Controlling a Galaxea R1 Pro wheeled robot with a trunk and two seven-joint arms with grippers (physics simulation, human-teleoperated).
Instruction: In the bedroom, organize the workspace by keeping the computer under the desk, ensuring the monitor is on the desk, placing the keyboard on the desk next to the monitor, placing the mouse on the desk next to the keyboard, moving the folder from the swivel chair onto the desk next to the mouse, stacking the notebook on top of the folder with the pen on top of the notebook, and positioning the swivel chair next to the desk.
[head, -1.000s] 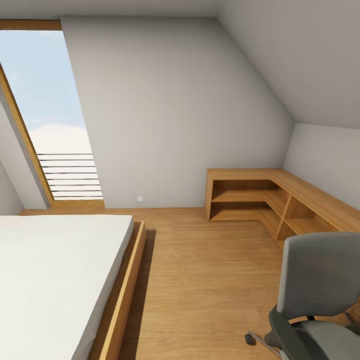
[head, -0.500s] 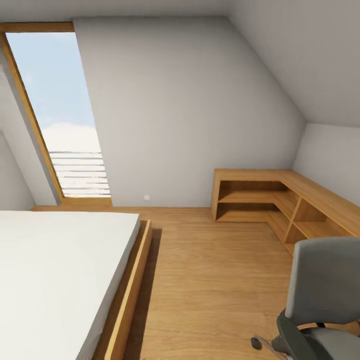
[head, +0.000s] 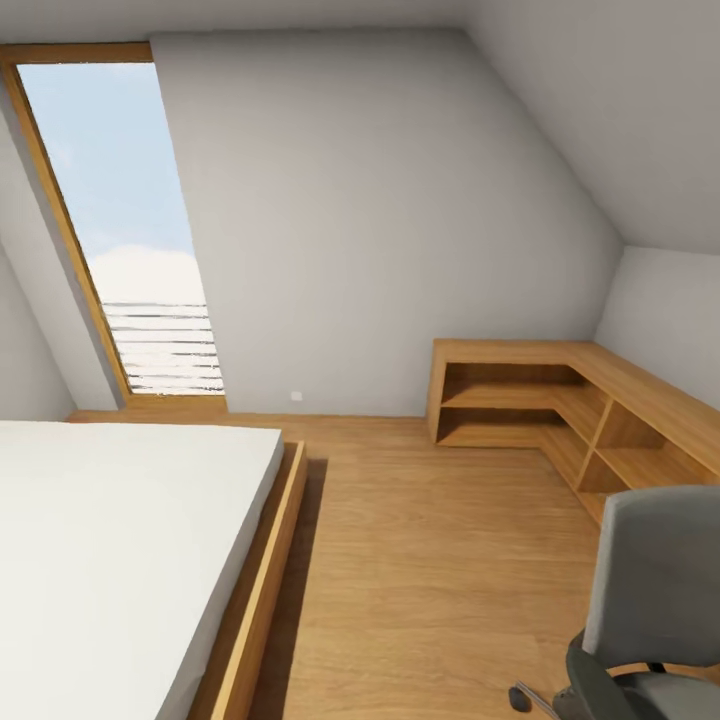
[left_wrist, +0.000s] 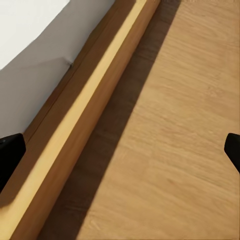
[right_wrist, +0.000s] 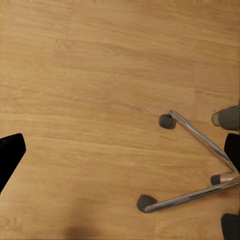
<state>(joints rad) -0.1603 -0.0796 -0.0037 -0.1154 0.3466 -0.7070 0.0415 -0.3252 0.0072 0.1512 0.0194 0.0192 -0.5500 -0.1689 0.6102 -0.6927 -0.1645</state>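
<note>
The swivel chair (head: 660, 570) stands at the lower right of the head view, its grey seat towards me and a black castor on the wooden floor. The right wrist view looks down on its chrome base (right_wrist: 200, 136) with black castors. My right gripper (right_wrist: 121, 154) is open above the floor beside that base, nothing between its fingers. My left gripper (left_wrist: 121, 152) is open over the floor beside the bed's wooden frame (left_wrist: 75, 135). The desk, computer, monitor, keyboard, mouse, folder, notebook and pen are out of view.
A low bed (head: 110, 560) with a white mattress and a wooden frame takes up the left. A tall slanted window (head: 120, 230) is at the back left. A light-wood corner shelf unit (head: 560, 395) runs along the back right wall. Wooden floor (head: 420, 560) lies between bed and chair.
The whole head view has shifted: the window, the shelf unit and the chair now sit further right in the picture, so the camera has moved. Nothing in the room has moved by itself.
</note>
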